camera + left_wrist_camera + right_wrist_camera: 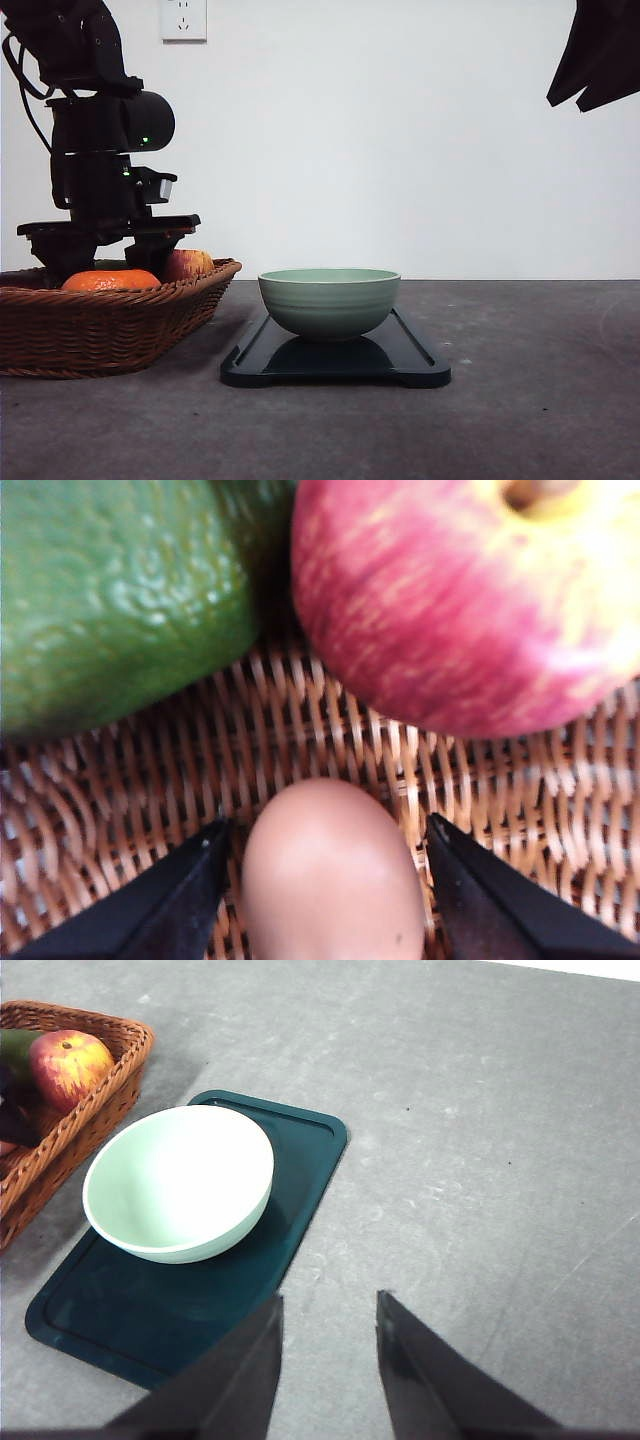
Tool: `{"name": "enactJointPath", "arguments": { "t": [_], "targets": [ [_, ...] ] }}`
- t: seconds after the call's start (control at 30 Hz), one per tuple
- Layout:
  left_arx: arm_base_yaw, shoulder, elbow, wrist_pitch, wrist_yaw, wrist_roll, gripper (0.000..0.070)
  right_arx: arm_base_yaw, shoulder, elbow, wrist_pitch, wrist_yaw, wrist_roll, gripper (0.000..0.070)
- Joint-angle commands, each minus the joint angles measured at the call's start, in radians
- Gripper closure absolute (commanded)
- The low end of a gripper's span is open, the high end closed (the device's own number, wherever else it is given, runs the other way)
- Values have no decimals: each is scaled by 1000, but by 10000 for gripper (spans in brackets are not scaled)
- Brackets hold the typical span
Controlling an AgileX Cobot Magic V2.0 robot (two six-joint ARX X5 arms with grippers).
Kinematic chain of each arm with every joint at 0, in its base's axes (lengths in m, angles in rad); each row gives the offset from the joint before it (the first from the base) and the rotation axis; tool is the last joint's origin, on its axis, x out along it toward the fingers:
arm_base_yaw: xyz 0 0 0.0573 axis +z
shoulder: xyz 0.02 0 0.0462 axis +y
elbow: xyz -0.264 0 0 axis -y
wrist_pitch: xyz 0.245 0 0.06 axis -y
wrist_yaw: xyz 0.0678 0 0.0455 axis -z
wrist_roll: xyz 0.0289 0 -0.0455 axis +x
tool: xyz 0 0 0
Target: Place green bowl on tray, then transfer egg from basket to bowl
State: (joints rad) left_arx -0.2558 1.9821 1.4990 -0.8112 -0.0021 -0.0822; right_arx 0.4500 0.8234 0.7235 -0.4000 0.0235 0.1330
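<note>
Egg (330,875) sits between my left gripper's (330,865) spread fingers in the basket (300,730); I should close gently, centred, avoiding the apple (470,600), then lift straight.

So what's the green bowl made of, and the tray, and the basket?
The green bowl looks like glazed ceramic: smooth, faint ribs, a soft sheen. The tray is probably hard plastic, dark and glossy, since it mirrors the bowl's underside. The basket is woven wicker; brown strands cross over and under each other.
</note>
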Motion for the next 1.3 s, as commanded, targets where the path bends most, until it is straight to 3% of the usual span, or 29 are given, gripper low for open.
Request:
{"name": "enactJointPath", "arguments": {
  "t": [0.0,0.13,0.23,0.37,0.67,0.93,1.07,1.27],
  "targets": [
    [-1,33,24,1,-3,-8,310,6,6,2,11,3,-10,523],
    [-1,33,24,17,-3,-8,346,6,6,2,11,3,-10,523],
    [-1,33,25,20,-3,-8,464,6,6,2,11,3,-10,523],
    [-1,33,27,19,-3,-8,517,6,6,2,11,4,-10,523],
    [-1,1,34,-5,-3,-8,516,6,6,2,11,3,-10,523],
    [-12,-149,34,3,-2,-8,516,6,6,2,11,3,-10,523],
    [-49,-234,34,50,8,-9,516,6,6,2,11,3,-10,523],
    [-133,-288,34,212,120,-25,516,6,6,2,11,3,-10,523]
  ]
}}
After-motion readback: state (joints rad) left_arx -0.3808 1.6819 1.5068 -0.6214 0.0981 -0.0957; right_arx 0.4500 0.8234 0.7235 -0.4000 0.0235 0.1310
